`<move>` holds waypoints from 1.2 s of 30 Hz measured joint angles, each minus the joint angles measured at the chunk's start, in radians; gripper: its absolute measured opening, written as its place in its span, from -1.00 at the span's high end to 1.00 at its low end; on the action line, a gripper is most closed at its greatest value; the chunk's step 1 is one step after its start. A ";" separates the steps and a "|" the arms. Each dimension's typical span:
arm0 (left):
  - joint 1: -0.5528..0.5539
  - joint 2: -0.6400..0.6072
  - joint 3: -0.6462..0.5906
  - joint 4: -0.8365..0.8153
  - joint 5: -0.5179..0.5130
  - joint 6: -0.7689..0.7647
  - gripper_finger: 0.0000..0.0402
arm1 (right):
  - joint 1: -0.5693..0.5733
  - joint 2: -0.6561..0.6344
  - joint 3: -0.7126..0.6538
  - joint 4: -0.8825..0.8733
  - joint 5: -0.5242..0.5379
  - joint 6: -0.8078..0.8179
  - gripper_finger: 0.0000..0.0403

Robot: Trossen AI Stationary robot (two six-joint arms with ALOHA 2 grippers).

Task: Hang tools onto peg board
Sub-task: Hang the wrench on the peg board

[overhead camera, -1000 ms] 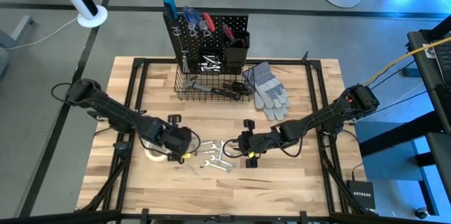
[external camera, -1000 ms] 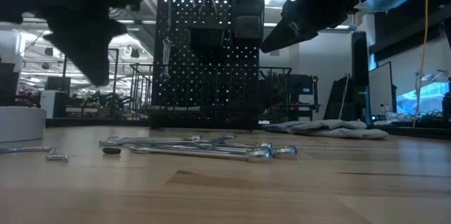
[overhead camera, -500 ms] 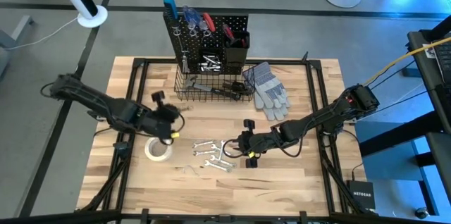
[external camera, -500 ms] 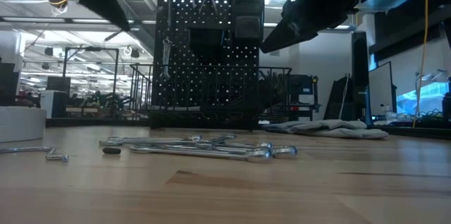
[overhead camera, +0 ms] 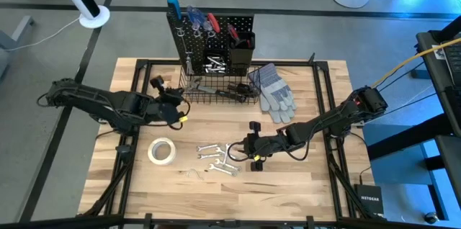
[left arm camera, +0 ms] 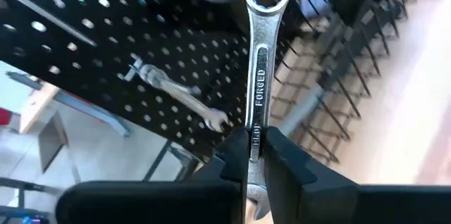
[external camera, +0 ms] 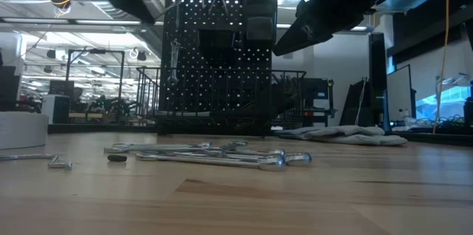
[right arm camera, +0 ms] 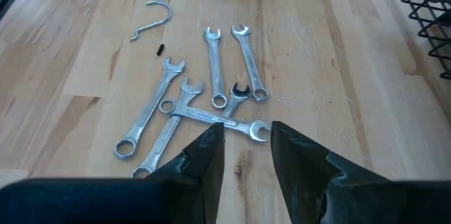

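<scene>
A: Where's the wrench (left arm camera: 261, 76)?
B: Clamped upright in the left gripper (left arm camera: 255, 155), ring end out, just in front of the peg board (overhead camera: 216, 38), beside the basket (overhead camera: 205, 88).
A: And the rest?
B: 6 wrenches (right arm camera: 204, 104) lie loose on the surface (overhead camera: 288, 178) near the tape (overhead camera: 161, 151). The right gripper (right arm camera: 246, 143) hovers over them, jaws apart, holding nothing.
</scene>
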 joint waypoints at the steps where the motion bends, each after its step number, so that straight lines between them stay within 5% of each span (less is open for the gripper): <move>1: 0.007 0.000 0.000 0.027 -0.010 0.010 0.89 | 0.000 0.000 0.000 -0.002 0.002 0.000 0.39; 11: 0.040 -0.014 -0.101 0.275 -0.072 0.026 0.89 | 0.000 0.000 0.000 -0.039 0.002 0.001 0.39; 22: 0.099 -0.050 -0.386 0.855 -0.054 0.211 0.89 | 0.000 0.000 0.000 -0.043 0.003 0.002 0.39; 36: 0.124 -0.099 -0.494 0.888 -0.075 0.135 0.89 | 0.000 0.000 0.000 -0.046 0.003 0.003 0.39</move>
